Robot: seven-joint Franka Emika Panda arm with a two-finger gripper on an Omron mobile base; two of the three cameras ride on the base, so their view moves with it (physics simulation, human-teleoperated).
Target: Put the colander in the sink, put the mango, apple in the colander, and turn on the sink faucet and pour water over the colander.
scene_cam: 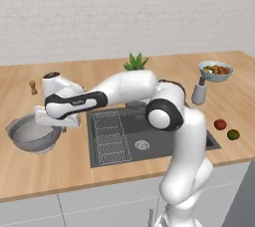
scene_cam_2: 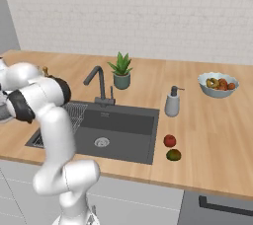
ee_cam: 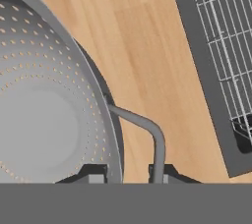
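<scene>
The silver perforated colander (scene_cam: 30, 135) stands on the wooden counter left of the sink (scene_cam: 164, 144). My gripper (scene_cam: 56, 124) hangs low over its right rim. In the hand view the gripper (ee_cam: 128, 175) is open: one fingertip (ee_cam: 96, 174) is inside the colander (ee_cam: 44, 120) and the other is outside, by the loop handle (ee_cam: 150, 128), with the rim between them untouched. The red apple (scene_cam: 220, 124) and the green-orange mango (scene_cam: 233, 134) lie on the counter right of the sink. The dark faucet (scene_cam_2: 99, 83) stands behind the basin.
A wire grid rack (scene_cam: 110, 137) lies in the sink's left half. A potted plant (scene_cam_2: 121, 71), a soap dispenser (scene_cam_2: 172, 101) and a pale bowl of fruit (scene_cam_2: 218, 84) stand along the back. A small grinder (scene_cam: 33, 87) stands behind the colander.
</scene>
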